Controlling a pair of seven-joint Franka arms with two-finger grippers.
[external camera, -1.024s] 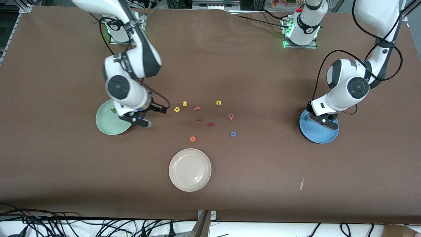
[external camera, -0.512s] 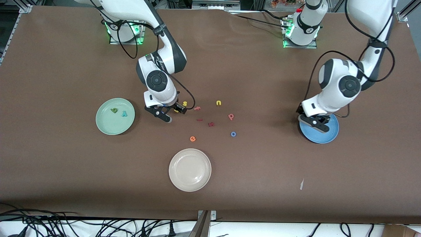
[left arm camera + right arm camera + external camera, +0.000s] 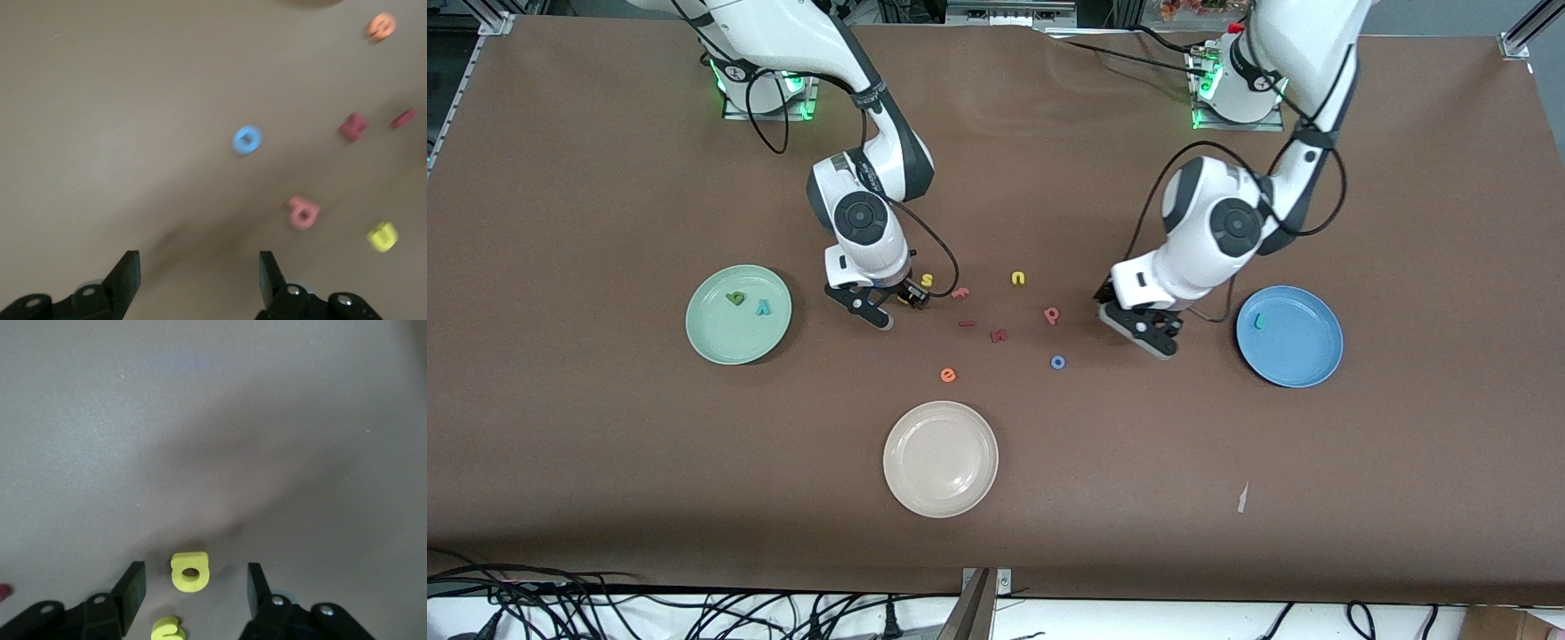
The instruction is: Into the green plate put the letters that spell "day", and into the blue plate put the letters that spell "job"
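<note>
The small yellow foam letter a (image 3: 189, 571) lay on the brown table (image 3: 605, 462) between the right gripper (image 3: 193, 587)'s parted, empty fingers, apparently lined up for a pick. The left gripper (image 3: 199, 280), spread wide and empty, hung beside the pinkish-red b (image 3: 303, 212) and blue ring o (image 3: 247, 140). The pale green plate (image 3: 710, 345) held the dark green d (image 3: 735, 298) and teal y (image 3: 762, 308); the bright blue plate (image 3: 1303, 356) held the teal j (image 3: 1258, 320).

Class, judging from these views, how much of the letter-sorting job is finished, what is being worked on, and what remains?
Done: the green d and teal y lie in the green plate, the teal j in the blue plate.
In hand: the right gripper stands open around the yellow a; the open, empty left gripper hangs over bare table beside the pink b.
Left: a, b, the blue o and the other letters on the table.
</note>
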